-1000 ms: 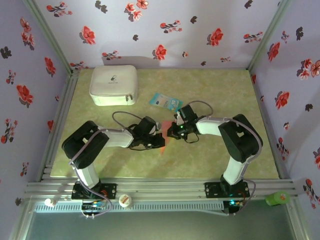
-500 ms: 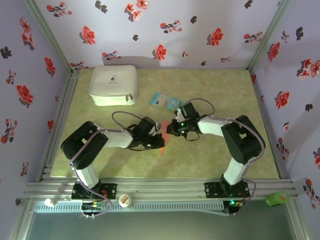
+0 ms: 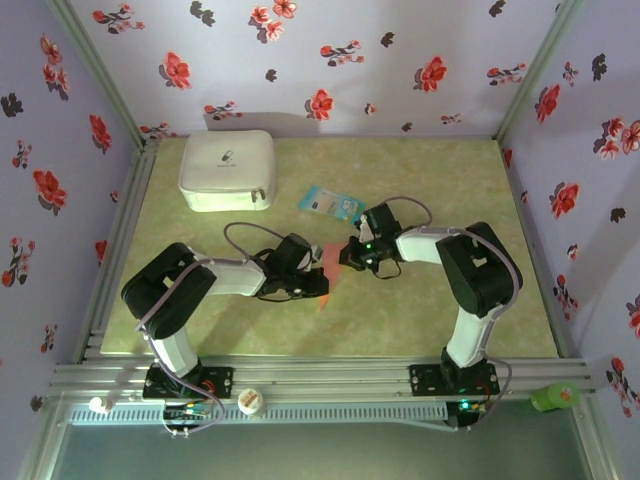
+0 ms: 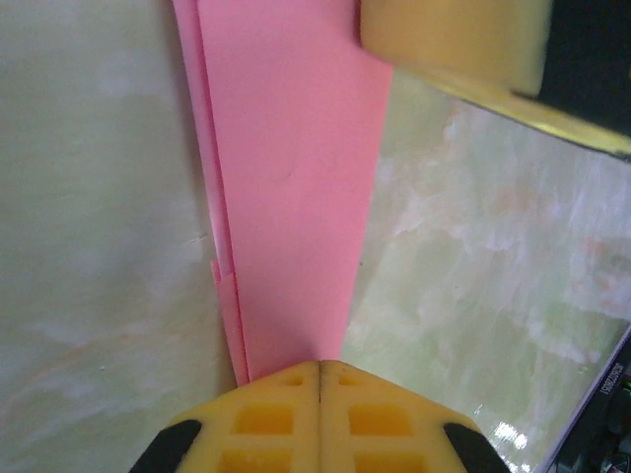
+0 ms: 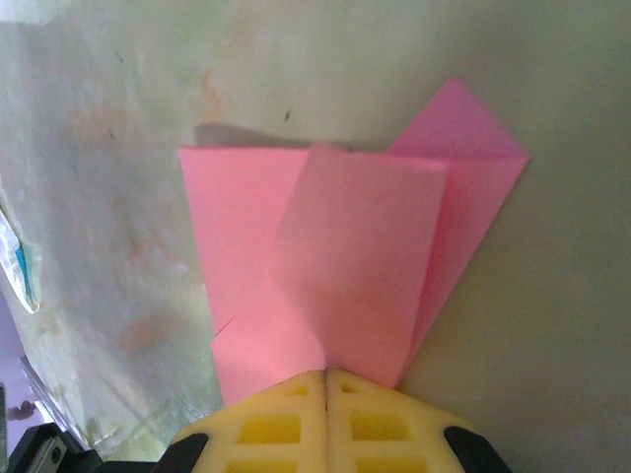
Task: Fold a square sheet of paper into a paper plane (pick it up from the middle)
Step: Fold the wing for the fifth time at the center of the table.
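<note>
Paper (pink) — touching left gripper, right gripper

Both arms reach in to the middle of the table, elbows out. The left gripper comes in from 8 o'clock and the right gripper from 3 o'clock, tips near each other. The pink paper sits between them, touching both, with each pair of jaws closed on it. The fold detail is too small to read. White case lies flat at 10 o'clock, near the back-left corner. Light-blue packet is at 12 o'clock from the paper, near the right gripper, apart from the case. Front rail: white cap at 7 o'clock, green cylinder at 5 o'clock.
</note>
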Tool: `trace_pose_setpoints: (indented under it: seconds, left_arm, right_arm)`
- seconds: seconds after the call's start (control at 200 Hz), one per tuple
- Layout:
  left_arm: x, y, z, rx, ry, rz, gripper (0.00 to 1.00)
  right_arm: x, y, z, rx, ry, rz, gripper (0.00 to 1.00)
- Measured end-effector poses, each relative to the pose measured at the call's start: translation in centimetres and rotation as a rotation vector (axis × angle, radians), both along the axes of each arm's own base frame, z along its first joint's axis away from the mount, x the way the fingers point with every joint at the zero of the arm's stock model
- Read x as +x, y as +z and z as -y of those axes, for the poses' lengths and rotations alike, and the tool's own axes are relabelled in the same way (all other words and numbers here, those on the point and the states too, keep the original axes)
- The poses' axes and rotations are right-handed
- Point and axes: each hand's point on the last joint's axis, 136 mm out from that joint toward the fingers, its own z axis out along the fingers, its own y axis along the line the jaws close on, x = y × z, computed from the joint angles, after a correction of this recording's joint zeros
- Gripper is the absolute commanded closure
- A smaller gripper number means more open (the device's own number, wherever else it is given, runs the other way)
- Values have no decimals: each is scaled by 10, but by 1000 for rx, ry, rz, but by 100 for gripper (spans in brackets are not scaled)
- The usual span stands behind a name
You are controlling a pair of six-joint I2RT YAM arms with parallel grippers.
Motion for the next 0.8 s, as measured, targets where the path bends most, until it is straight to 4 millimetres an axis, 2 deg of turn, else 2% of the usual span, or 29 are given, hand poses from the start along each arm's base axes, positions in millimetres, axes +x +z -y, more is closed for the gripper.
trace_pose_setpoints:
  seconds: [0.555, 0.645, 0.795]
  left_arm:
    - [0, 0, 0, 2, 0, 6, 100]
    - [0, 0, 0, 2, 0, 6, 100]
    - [0, 0, 0, 1, 0, 9, 100]
  right_arm:
    - [36, 3, 25, -19, -101, 32, 95]
    - [38, 10, 25, -14, -101, 53, 95]
    - [38, 33, 15, 17, -71, 117, 95]
